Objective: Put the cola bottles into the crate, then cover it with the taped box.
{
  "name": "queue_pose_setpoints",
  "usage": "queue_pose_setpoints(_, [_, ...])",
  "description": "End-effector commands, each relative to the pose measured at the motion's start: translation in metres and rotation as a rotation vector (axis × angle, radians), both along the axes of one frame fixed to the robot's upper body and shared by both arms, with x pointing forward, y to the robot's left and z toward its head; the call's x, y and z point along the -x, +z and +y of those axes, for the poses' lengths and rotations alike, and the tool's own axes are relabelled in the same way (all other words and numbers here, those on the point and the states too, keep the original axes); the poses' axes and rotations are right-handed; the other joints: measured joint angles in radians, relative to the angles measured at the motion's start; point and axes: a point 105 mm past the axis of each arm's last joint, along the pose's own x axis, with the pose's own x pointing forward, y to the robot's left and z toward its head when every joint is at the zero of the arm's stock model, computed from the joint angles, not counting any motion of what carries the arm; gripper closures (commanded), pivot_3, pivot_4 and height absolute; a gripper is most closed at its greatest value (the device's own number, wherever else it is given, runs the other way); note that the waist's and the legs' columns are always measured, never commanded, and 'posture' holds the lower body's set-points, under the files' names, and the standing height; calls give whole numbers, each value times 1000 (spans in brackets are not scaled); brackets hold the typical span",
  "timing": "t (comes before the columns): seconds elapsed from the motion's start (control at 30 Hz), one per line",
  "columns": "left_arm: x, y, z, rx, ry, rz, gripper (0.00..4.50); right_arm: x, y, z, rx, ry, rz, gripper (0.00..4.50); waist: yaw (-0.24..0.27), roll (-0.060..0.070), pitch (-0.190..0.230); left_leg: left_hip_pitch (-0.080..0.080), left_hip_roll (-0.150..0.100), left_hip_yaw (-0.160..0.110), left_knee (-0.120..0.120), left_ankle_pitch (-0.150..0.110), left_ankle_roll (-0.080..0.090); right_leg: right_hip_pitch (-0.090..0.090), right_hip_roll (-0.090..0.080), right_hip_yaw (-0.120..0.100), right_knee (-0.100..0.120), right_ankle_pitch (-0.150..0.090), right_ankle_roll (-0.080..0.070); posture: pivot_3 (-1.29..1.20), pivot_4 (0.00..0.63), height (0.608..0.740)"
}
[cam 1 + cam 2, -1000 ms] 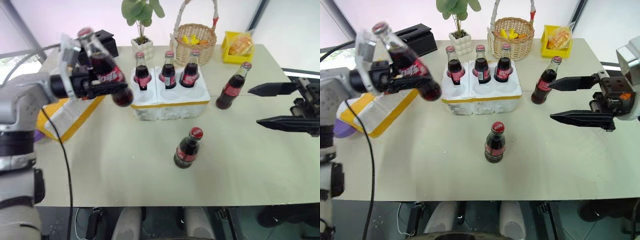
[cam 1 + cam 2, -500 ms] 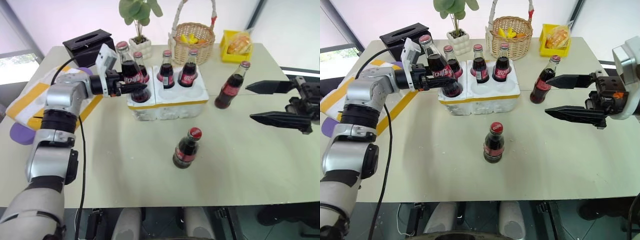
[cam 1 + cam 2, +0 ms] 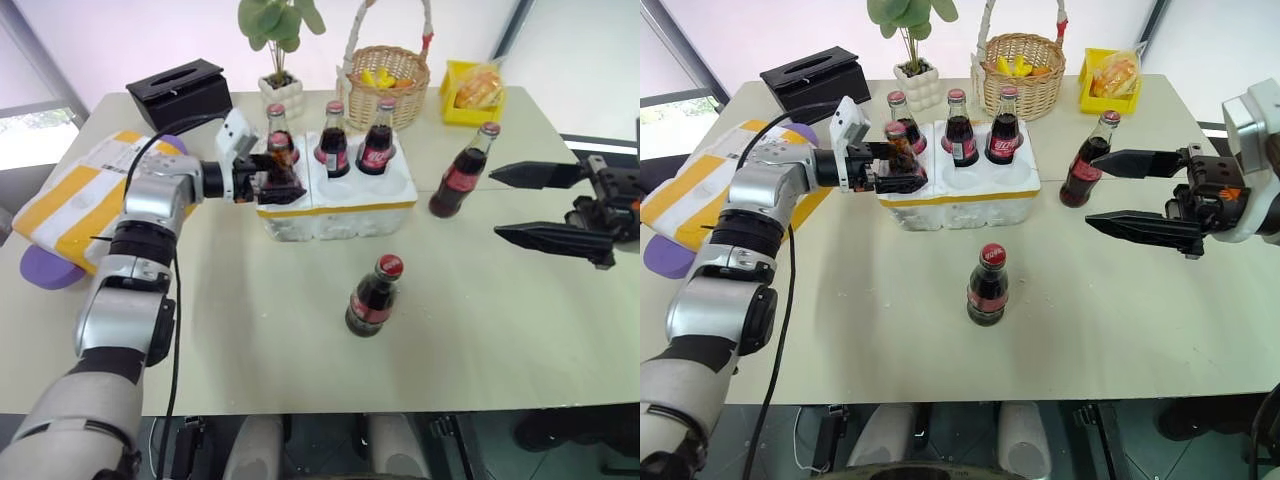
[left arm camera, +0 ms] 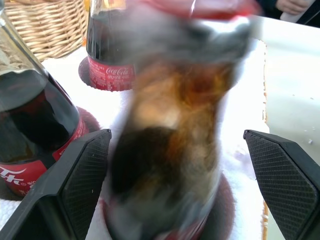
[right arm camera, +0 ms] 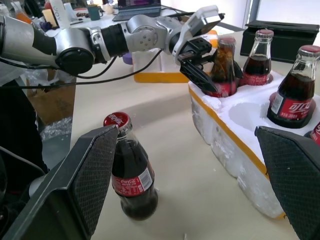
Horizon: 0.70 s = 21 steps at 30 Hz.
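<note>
Since a second ago the left claw (image 3: 902,170) has carried its cola bottle (image 3: 898,152) down from mid-air into the crate (image 3: 958,190), front-left well. Now the bottle stands there and the fingers (image 4: 82,182) flank it, released, with gaps on both sides (the bottle itself is blurred close up). Three more bottles (image 3: 961,128) fill the crate's back row. Right of the crate stands another bottle (image 3: 1086,162), and one stands on the counter (image 3: 1110,320) in front of it. Left of the crate lies the taped box (image 3: 715,170). Further right, the right claw (image 3: 1140,193) hangs spread wide, empty.
</note>
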Motion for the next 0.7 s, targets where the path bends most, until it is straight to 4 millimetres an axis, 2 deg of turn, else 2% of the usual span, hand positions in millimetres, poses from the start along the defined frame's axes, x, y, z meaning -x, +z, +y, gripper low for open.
queue_pose_setpoints(0.03, [14, 32, 17, 60, -9, -68, 102, -2, 3, -8, 11, -49, -43, 0, -1, 0, 0, 0, 0, 0, 0, 0, 0, 0, 0, 0, 0, 0, 0, 0, 150, 740])
queue_pose_setpoints(0.17, [39, 51, 33, 89, -33, -77, 102, -7, -11, -17, 46, -98, -29, 0, 1, 0, 0, 0, 0, 0, 0, 0, 0, 0, 0, 0, 0, 0, 0, 0, 150, 740])
queue_pose_setpoints(0.27, [81, 70, 48, 97, -116, -54, 102, -8, -29, -24, 82, -116, 11, 0, -3, 0, 0, 0, 0, 0, 0, 0, 0, 0, 0, 0, 0, 0, 0, 0, 150, 740])
queue_pose_setpoints(0.4, [125, 70, 51, 47, -228, 28, 102, -5, -43, -25, 124, -95, 40, 0, -2, 0, 0, 1, 0, 0, 0, 0, 0, 1, 0, 0, 0, 0, 0, 0, 150, 740])
queue_pose_setpoints(0.47, [139, 66, 49, 8, -266, 55, 102, -3, -49, -24, 141, -74, 58, 0, -1, 0, 0, 2, 1, 0, 0, 0, 0, 2, 0, 0, 0, -2, -1, 0, 150, 740])
queue_pose_setpoints(0.53, [146, 59, 44, -20, -289, 68, 102, 1, -52, -19, 116, -41, 94, 0, 2, 0, 0, 3, 1, 0, 0, 0, 0, 3, 0, 0, 0, -4, -3, 0, 150, 740])
queue_pose_setpoints(0.7, [144, 40, 28, -29, -324, 90, 102, 10, -67, 2, 82, 16, 98, 0, 4, -1, -1, 2, 1, 0, 0, 0, 0, 3, 0, 0, -1, -3, -4, 0, 150, 740])
